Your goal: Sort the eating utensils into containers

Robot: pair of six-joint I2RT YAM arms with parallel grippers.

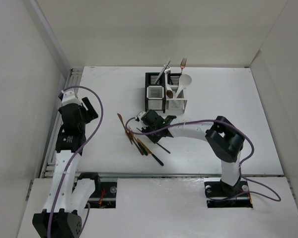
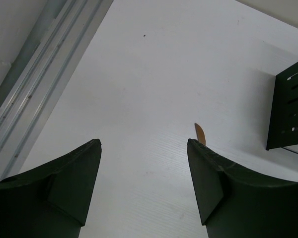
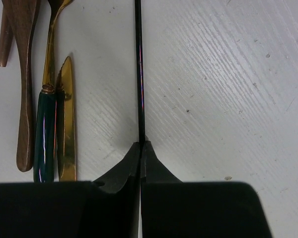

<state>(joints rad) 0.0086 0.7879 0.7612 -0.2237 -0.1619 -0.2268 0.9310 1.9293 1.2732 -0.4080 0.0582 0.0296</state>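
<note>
Now the right gripper (image 3: pixel 140 145) is pinching a black chopstick (image 3: pixel 139 74) tight for carrying; the left gripper (image 2: pixel 144 144) is hovering, jaws wide.

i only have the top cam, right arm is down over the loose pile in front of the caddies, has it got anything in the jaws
Observer: Yes. The right wrist view shows the right gripper shut on a thin black chopstick, which runs straight out from the jaws.
Operator: ok and the left one, holding anything
Observer: No. In the left wrist view the left gripper is open, with only bare table between its jaws.
</note>
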